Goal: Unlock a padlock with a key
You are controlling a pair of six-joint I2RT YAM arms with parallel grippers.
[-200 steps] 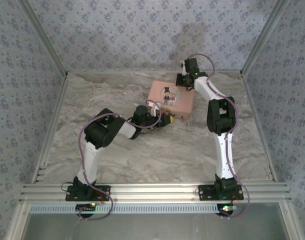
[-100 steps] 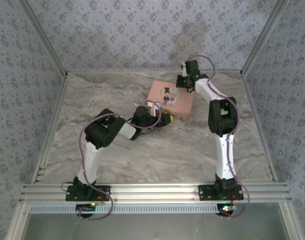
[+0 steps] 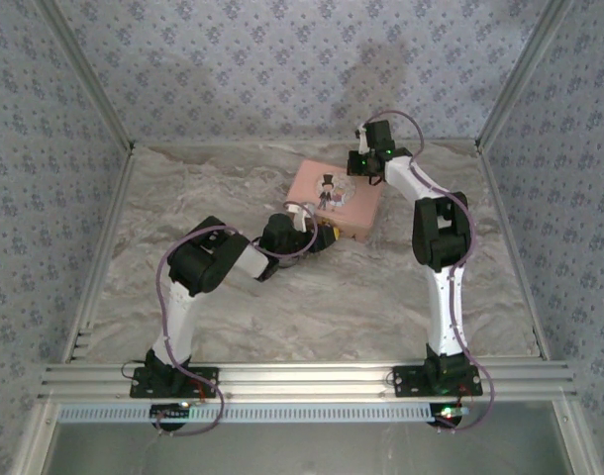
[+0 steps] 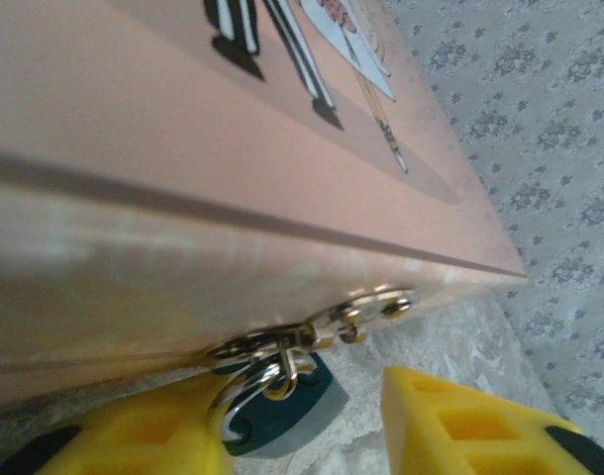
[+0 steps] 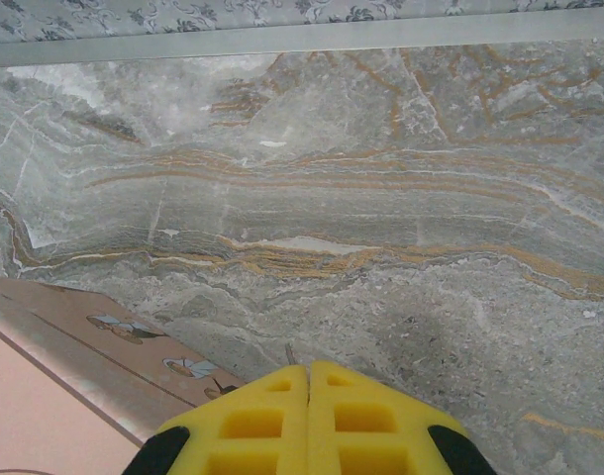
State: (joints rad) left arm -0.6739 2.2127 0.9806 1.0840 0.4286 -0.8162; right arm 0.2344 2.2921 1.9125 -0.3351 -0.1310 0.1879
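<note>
Evidently to steady it, the left hand [image 4: 302, 427] spreads wide around the dark padlock [image 4: 290, 406] hanging from the hasp [image 4: 317, 332] of the pink box [image 4: 233, 148] at lower centre, while the right hand [image 5: 309, 376], pads pressed together, hangs over the surface [image 5: 381, 198] by the box's corner.

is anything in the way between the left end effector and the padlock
Nothing visible does: in the left wrist view the padlock hangs off the hasp on the pink box, in the open gap between the left end effector's yellow fingers.
</note>
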